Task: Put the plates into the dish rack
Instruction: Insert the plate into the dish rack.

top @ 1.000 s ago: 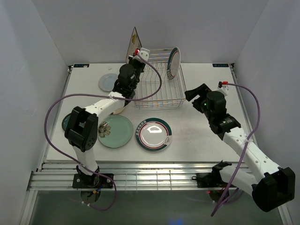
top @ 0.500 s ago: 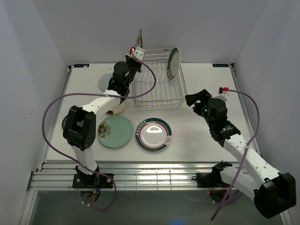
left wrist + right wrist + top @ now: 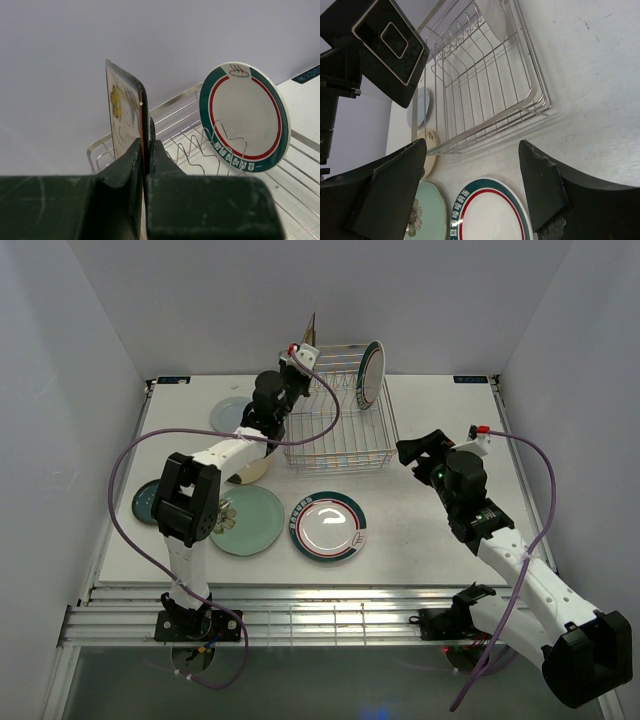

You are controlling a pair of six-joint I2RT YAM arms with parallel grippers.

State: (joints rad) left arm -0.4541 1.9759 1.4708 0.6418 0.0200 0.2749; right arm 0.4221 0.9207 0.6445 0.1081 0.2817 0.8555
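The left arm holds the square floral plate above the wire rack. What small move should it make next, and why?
Probably lower it straight down into the silver wire dish rack. The left arm's jaws are shut on the square glossy floral plate, held upright above the rack's left end. The only racked plate, white with a teal-red rim, stands at the opposite end.

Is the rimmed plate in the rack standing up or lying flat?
Standing on edge. The teal-and-red rimmed plate rests between the dish rack's upright prongs, its round face in full view of the left wrist camera.
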